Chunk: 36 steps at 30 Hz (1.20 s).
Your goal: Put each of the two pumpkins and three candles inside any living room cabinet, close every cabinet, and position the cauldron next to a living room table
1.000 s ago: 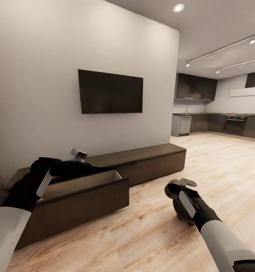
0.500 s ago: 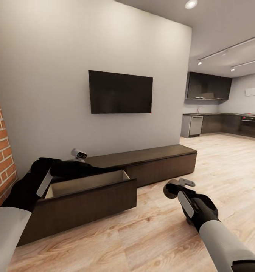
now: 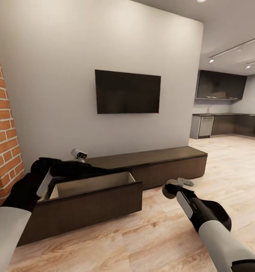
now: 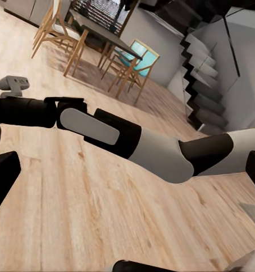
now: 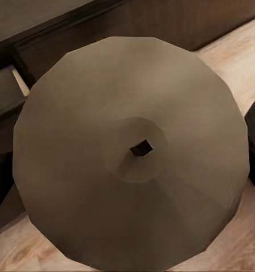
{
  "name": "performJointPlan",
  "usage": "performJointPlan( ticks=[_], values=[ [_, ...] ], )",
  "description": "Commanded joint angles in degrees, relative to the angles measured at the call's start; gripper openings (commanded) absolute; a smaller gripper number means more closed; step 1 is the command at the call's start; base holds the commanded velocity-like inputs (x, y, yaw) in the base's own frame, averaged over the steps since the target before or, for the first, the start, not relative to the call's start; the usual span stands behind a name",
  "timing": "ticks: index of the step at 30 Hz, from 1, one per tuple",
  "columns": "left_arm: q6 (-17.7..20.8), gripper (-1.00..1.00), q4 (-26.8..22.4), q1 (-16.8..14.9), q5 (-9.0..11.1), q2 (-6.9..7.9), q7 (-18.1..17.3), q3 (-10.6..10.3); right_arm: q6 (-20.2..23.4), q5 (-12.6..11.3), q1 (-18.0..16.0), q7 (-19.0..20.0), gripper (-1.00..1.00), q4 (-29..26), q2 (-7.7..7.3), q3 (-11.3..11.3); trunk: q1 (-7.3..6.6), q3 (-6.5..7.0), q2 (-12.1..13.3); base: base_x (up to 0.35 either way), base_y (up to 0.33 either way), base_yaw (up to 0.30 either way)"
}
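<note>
Brick wall (image 3: 2, 124) far left. Left tool (image 3: 80, 155) over the floor in front of the cabinet's pulled-out drawer (image 3: 93, 196); can't tell its state. Pale drawer interior bare where visible. Open wood floor (image 3: 142, 241) in front. Right tool (image 3: 169, 190) low over floor, clenched on a round tan-brown object (image 5: 133, 147), seen close in right wrist view. Kitchen (image 3: 226, 124) far right.

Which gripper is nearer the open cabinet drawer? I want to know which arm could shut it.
Left. The left gripper hangs over the floor in front of the open drawer; the right gripper is over the floor, off the drawer's right end.
</note>
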Motion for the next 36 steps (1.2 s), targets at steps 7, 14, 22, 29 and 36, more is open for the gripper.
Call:
performJointPlan(
  ticks=[7,14,22,29,36],
  values=[
    [0.61,1.00,0.00,-0.07,0.02,0.03,-0.24,-0.20,0.18,-0.54,-0.02,-0.63,-1.00,-0.14,-0.06,0.47,0.00,-0.07,-0.03,0.092,-0.118,0.283],
    [0.61,1.00,-0.06,-0.07,0.04,0.03,-0.24,-0.20,0.18,-0.48,-0.02,-0.67,-1.00,-0.14,0.18,0.67,0.00,-0.07,-0.03,0.012,-0.132,0.290],
    [0.61,1.00,-0.09,-0.07,0.07,0.03,-0.24,-0.17,1.18,-0.99,-0.02,-0.68,-1.00,-0.81,0.27,2.36,0.00,-0.07,-0.03,0.001,-0.164,0.211],
    [0.61,1.00,-0.03,-0.07,0.08,0.03,-0.24,-0.18,10.95,-1.33,-0.02,-0.75,-1.00,-7.94,0.83,2.36,0.00,-0.07,-0.03,0.000,-0.168,0.022],
    [0.61,1.00,0.02,-0.07,0.11,0.08,-0.24,-0.13,11.98,-1.34,-0.02,-0.80,-1.00,-8.56,1.77,2.41,0.00,-0.08,-0.03,0.002,-0.160,0.001]
  ],
)
